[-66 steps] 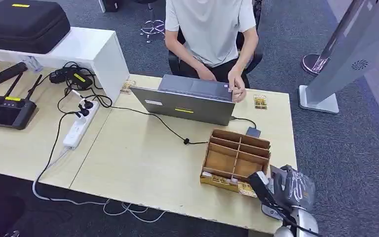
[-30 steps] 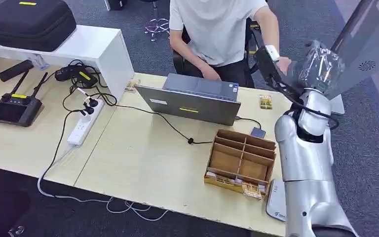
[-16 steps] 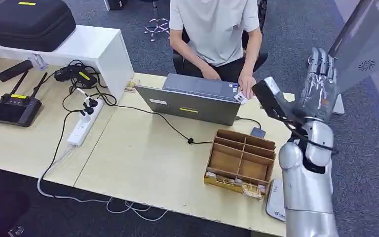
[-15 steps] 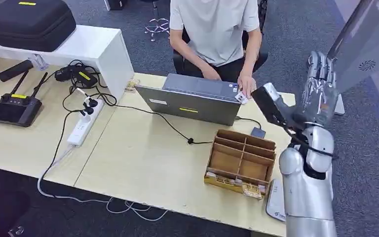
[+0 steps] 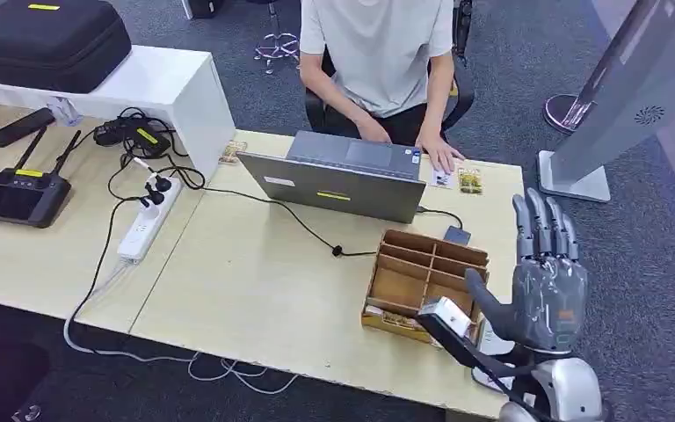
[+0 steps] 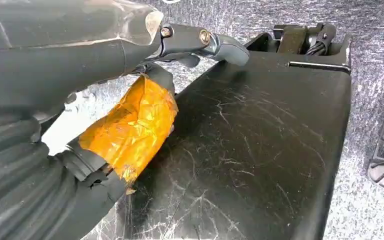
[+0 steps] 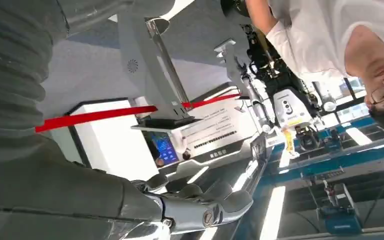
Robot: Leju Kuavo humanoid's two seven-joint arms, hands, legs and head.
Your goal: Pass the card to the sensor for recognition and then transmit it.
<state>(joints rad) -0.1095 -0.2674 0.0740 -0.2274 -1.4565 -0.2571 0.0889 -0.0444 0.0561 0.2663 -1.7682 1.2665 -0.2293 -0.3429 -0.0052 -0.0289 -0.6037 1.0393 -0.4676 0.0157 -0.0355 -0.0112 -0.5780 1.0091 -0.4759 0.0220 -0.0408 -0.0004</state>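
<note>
A small white card (image 5: 442, 178) lies on the table by the laptop's right corner, touching the seated person's hand (image 5: 438, 158). My right hand (image 5: 545, 281) is raised over the table's near right corner, fingers straight and spread, holding nothing. In the right wrist view its fingers (image 7: 205, 206) are also bare. A small grey reader box (image 5: 455, 235) on a cable sits behind the cardboard organizer (image 5: 426, 268). My left hand (image 6: 130, 125), with orange tape on the thumb, hangs down beside my body and holds nothing.
The laptop (image 5: 334, 180) stands between the person and the organizer. Several yellow cards (image 5: 395, 321) line the organizer's front, and another (image 5: 468, 181) lies near the white card. A white flat pad (image 5: 489, 345) sits under my right wrist. A power strip (image 5: 145, 220) and controller (image 5: 18, 193) are at left.
My right arm has dropped from up near the person to low over the table's near right corner, hand empty. The person has laid the white card on the table by the laptop.
</note>
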